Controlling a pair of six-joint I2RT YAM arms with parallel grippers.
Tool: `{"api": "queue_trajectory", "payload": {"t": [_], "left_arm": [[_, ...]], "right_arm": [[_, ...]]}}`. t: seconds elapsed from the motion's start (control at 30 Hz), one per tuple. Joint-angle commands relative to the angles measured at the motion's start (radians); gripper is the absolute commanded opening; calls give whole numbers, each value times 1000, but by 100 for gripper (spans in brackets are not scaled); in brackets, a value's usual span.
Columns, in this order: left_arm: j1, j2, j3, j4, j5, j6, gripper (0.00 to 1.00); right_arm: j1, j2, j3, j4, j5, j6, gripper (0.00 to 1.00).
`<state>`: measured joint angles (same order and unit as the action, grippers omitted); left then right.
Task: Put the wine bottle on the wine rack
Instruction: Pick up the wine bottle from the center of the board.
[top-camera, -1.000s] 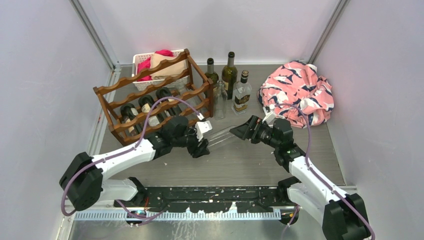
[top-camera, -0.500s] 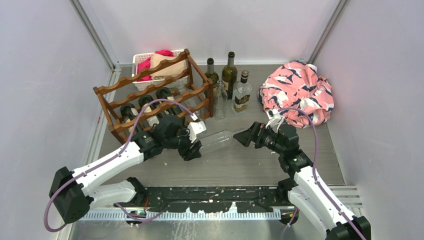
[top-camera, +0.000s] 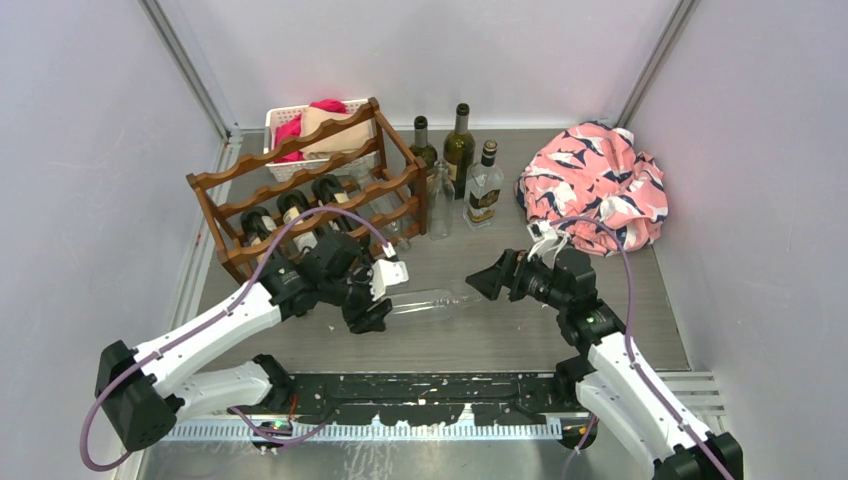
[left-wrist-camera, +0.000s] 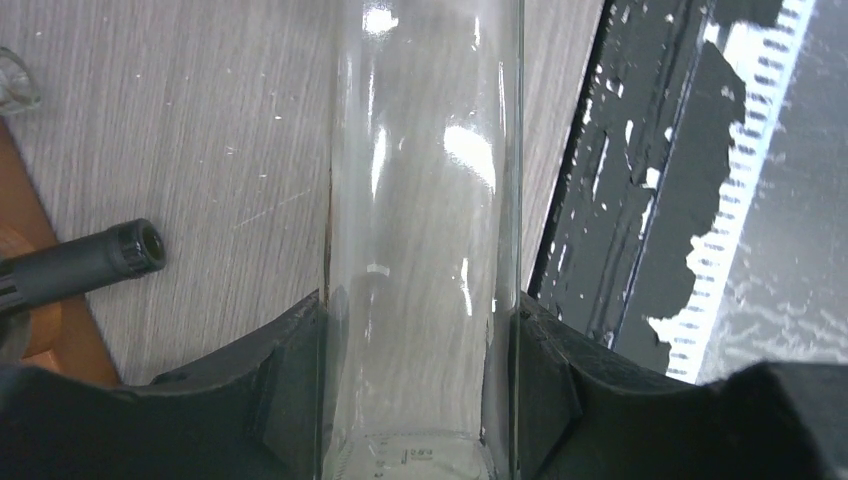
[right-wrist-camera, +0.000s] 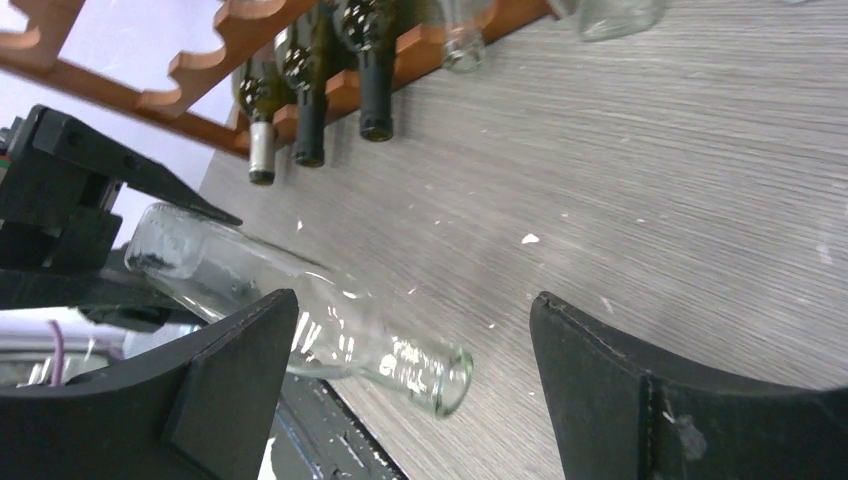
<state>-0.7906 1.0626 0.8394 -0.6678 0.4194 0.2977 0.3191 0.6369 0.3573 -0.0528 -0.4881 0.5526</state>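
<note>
A clear glass wine bottle (top-camera: 432, 299) lies level just above the table, neck pointing right. My left gripper (top-camera: 372, 306) is shut on its base end; in the left wrist view (left-wrist-camera: 420, 385) both pads (left-wrist-camera: 290, 385) press the glass (left-wrist-camera: 420, 220). My right gripper (top-camera: 490, 281) is open and empty, just right of the bottle's mouth; in the right wrist view (right-wrist-camera: 410, 330) the mouth (right-wrist-camera: 445, 378) lies between the spread jaws without touching. The dark wooden wine rack (top-camera: 300, 165) stands at the back left with several bottles (top-camera: 295, 212) in its lowest tier, and it also shows in the right wrist view (right-wrist-camera: 210, 50).
Two dark bottles (top-camera: 459, 140) and two clear ones (top-camera: 438, 200) stand upright right of the rack. A pink patterned cloth (top-camera: 598, 185) lies at the back right. A white basket (top-camera: 283, 121) with pink cloth sits behind the rack. Walls close in on both sides.
My left arm has drawn the bottle toward the near left. The bottle's neck has come away from my right gripper, which stays open and has shifted slightly nearer.
</note>
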Motion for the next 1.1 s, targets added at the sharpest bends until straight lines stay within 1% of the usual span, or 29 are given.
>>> {"api": "queue_trajectory", "payload": {"t": [0.0, 0.1, 0.2, 0.27, 0.5, 0.7, 0.8, 0.9, 0.93, 0.97, 1.07], "left_arm": [[1, -74, 61, -34, 95, 110, 0], [0, -93, 60, -87, 93, 162, 0], [1, -110, 52, -101, 95, 185, 0], [1, -120, 49, -108, 106, 203, 0], [1, -161, 51, -141, 96, 263, 0], [0, -171, 46, -169, 117, 300, 0], [1, -171, 48, -185, 102, 317, 0], [1, -169, 63, -209, 98, 329, 0], [1, -166, 66, -218, 101, 332, 0], [1, -165, 70, -226, 105, 335, 0], [0, -165, 75, -241, 124, 342, 0]], "right_arm": [[86, 68, 23, 154, -86, -10, 90], [210, 109, 36, 143, -65, -57, 89], [307, 130, 49, 110, -46, -85, 89], [349, 127, 55, 86, -28, -101, 88], [456, 145, 66, 73, -72, -84, 83], [561, 175, 79, 59, -56, -95, 81], [601, 187, 88, 15, -49, -99, 80], [675, 196, 107, -39, -1, -117, 82], [702, 199, 117, -65, 27, -128, 88], [729, 202, 127, -88, 51, -136, 91], [791, 214, 146, -126, 99, -149, 93]]}}
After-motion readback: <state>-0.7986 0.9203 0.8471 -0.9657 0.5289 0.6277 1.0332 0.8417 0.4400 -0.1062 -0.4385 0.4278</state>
